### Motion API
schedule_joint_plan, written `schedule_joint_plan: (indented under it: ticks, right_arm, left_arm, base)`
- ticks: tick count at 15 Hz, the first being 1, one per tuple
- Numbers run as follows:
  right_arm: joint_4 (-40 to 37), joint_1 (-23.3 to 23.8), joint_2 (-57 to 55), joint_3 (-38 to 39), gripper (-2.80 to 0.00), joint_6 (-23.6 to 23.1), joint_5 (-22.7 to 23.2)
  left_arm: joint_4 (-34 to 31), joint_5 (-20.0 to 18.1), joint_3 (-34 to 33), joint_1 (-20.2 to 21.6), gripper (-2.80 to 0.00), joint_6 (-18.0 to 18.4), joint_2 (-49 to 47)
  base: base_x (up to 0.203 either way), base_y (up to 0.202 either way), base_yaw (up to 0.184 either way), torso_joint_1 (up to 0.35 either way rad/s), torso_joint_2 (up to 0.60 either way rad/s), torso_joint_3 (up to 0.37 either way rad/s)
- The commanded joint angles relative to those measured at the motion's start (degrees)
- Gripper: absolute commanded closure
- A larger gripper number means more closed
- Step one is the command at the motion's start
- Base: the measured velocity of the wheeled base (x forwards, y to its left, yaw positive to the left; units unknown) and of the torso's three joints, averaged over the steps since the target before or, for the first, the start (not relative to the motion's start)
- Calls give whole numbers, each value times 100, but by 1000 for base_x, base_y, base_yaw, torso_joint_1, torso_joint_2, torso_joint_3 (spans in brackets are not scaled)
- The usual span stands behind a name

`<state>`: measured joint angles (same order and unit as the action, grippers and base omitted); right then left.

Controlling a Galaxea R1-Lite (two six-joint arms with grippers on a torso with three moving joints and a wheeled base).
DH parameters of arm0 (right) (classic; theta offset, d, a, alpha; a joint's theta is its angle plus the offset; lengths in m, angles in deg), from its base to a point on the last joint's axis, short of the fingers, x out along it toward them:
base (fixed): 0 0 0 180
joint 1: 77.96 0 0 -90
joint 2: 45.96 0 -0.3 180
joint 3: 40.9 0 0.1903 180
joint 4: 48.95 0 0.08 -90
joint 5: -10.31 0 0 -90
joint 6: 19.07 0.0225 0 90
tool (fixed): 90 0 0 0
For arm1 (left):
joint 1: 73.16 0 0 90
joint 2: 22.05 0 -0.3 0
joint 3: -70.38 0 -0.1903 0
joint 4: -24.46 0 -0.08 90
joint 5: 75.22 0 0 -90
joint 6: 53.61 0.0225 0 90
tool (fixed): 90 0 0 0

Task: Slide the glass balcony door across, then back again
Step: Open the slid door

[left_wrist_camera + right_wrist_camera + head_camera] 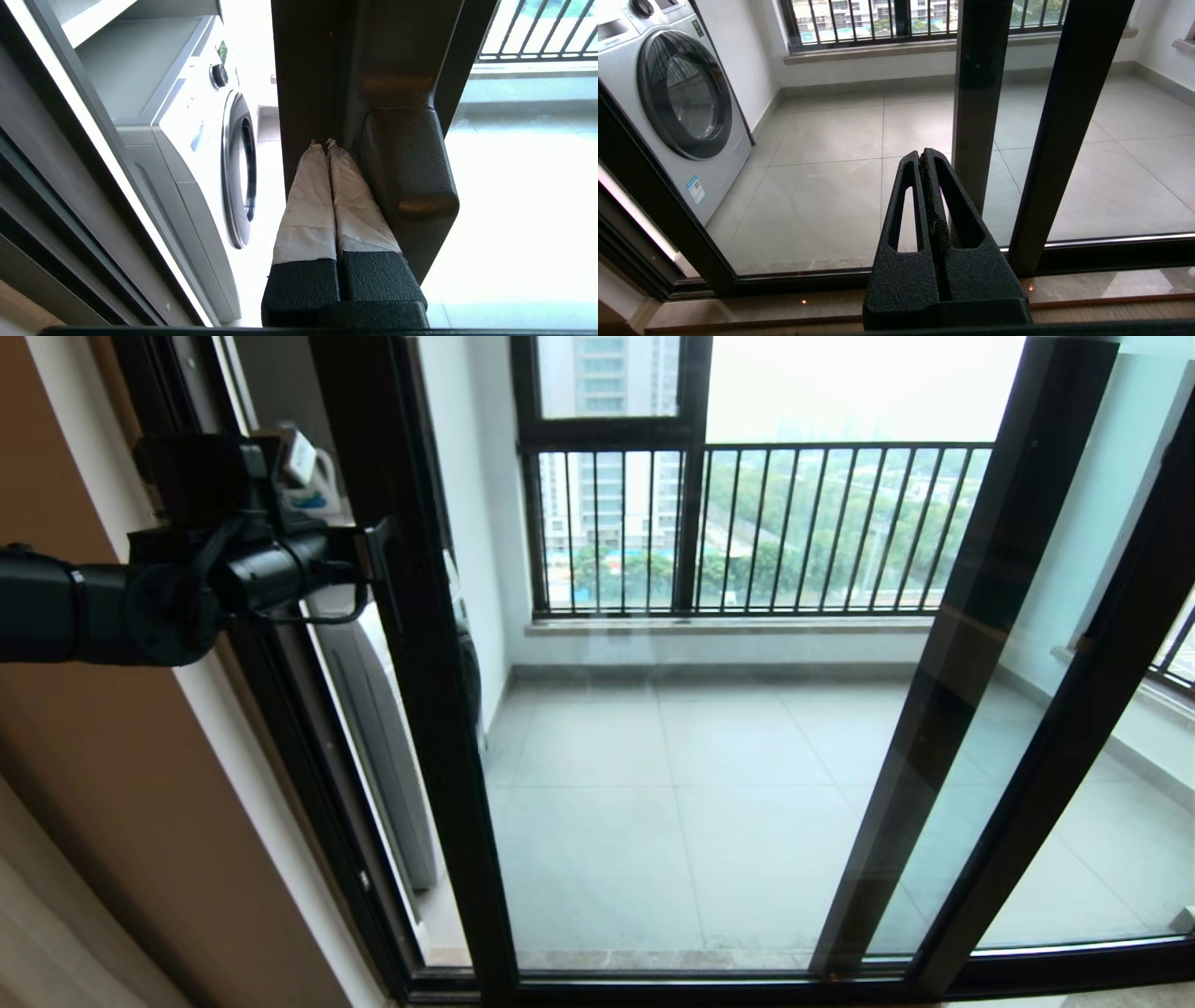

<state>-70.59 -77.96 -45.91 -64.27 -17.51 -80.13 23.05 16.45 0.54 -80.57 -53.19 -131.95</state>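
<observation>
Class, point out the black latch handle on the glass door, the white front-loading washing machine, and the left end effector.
Black latch handle (409, 163), left wrist view, its front face.
White front-loading washing machine (682, 93), right wrist view, its round door.
Left end effector (324, 143), left wrist view, its closed fingertips.

Black left arm (103, 607) (looped cable), white-taped left pincer (324, 144) fingertips

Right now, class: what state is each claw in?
Left claw: closed, holding nothing, tips against the glass balcony door upright beside the latch handle.
Right claw: closed, holding nothing.

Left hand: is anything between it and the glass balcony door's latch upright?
Nothing visible: the shut left hand has its white-wrapped fingertips against the black-framed glass balcony door, beside the black latch handle.
</observation>
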Motion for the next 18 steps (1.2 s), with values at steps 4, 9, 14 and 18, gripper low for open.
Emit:
schedule_joint_plan:
  ticks: [4,9,14,18]
  right_arm:
    - [3,0,-5,70,0,2,0]
    - [3,0,-5,70,0,2,0]
    - [3,0,-5,70,0,2,0]
    - [3,0,-5,70,0,2,0]
  left_arm:
    - [11,162,39,-614,0,20,-14]
    - [11,334,48,-1018,0,20,-73]
    - [28,411,106,-1319,0,16,-256]
    - [39,735,508,-1600,0,20,-555]
  base:
    - [0,0,0,0,0,0]
    - [0,0,0,0,0,0]
    - [0,0,0,0,0,0]
    - [0,0,0,0,0,0]
